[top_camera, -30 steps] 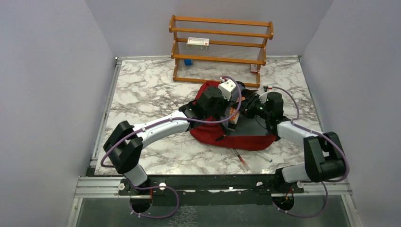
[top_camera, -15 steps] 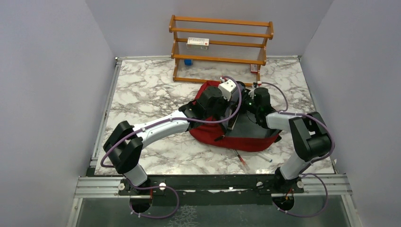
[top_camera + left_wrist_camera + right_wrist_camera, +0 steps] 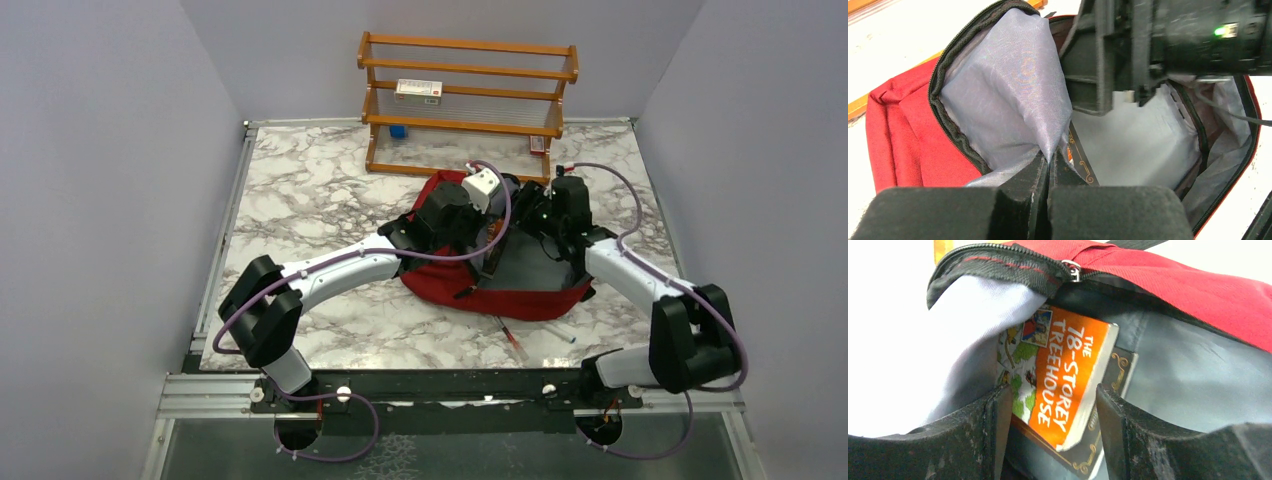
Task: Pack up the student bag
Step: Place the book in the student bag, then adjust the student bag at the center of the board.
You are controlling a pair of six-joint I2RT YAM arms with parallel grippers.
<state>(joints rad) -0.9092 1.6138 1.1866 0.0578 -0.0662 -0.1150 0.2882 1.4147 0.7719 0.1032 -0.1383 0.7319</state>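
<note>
Student bag [image 3: 520, 298]: dark red, mouth open, lying at middle of table [image 3: 300, 200], just in front of wooden rack [image 3: 465, 100]. Inside you see 2 books: orange book [image 3: 1068, 375] lying on dark book [image 3: 1121, 367], against grey lining [image 3: 1008, 90]. Your left gripper [image 3: 1049, 167]: jaws closed, pinching lining at zipper rim. Your right gripper [image 3: 1053, 395]: jaws apart inside bag mouth, 1 finger either side of orange book, gripping nothing.

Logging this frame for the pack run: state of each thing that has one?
student bag: unzipped, mouth open
grey lining: pinched, pulled up
left gripper: shut on grey lining
right gripper: open, fingers flanking orange book
orange book: inside bag, lying on dark book
dark book: inside bag, underneath
</note>
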